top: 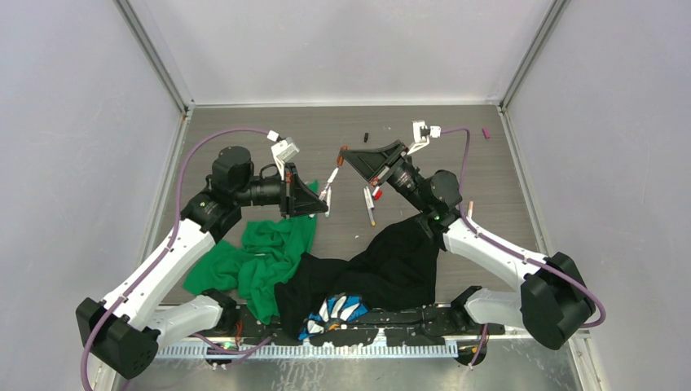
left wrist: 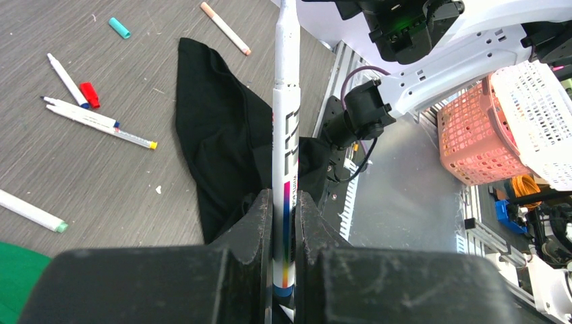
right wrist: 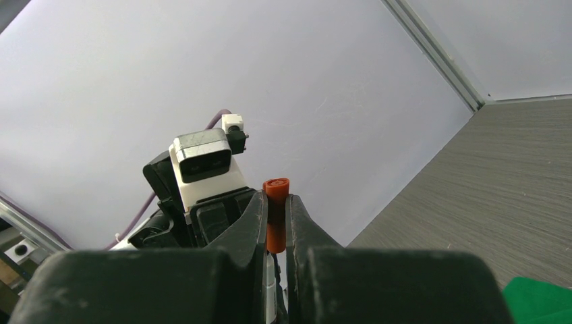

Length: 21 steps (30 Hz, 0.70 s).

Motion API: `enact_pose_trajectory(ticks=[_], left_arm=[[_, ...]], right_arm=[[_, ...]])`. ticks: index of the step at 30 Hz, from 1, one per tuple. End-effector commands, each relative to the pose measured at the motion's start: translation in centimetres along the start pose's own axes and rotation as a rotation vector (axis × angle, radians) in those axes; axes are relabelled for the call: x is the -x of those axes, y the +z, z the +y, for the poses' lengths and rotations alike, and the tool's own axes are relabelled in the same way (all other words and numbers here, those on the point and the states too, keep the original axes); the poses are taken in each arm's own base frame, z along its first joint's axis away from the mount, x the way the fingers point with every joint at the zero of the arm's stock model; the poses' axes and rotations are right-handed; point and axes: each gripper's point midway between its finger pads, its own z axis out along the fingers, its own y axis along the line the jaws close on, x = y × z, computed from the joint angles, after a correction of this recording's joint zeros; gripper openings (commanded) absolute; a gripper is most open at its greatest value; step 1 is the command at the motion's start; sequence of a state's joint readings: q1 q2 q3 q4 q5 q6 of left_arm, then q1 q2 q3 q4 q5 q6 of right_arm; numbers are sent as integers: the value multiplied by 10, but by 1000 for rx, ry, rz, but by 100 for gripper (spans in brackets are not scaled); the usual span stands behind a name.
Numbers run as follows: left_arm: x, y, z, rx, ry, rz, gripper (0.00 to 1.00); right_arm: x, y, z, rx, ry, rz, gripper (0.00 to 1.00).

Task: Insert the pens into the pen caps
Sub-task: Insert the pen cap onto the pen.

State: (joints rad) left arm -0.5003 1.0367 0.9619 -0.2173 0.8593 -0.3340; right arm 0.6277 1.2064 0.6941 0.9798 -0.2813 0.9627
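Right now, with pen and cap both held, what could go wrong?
The left gripper grips the pen near one end, so its long free length could wobble and miss the orange cap. The right gripper pinches that cap by its sides; a push might slide it or pop it out.

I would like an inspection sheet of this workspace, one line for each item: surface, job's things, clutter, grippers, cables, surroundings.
Surface: grey wood-grain table, no spill seen.
Job's things: pen and orange cap are held; loose pens, red cap and teal cap lie on the table; black cap and magenta cap lie near the far edge.
Clutter: green cloth and black cloth heaped at the near side; blue-and-white item at the black cloth's near edge.
Grippers: left gripper, jaws shut on the pen; right gripper, jaws shut on the orange cap.
Cables: purple cables along both arms, no snag seen.
Surroundings: white walls; pink basket and white basket beyond the table.
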Motion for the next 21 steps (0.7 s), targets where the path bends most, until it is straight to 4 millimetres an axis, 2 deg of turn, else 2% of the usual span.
enact_pose_trajectory(ticks=[1,11,21], left_arm=[[11,1,-6,-23,35,-36,0],[12,2,-4,-14,29,-39,0],[11,1,-9,-40,38,-40,0]], right_arm=[[23,3,35,96,-53,-66,1],[20,0,36,97,-55,-50,1],[16,1,27,78,-53,-46,1]])
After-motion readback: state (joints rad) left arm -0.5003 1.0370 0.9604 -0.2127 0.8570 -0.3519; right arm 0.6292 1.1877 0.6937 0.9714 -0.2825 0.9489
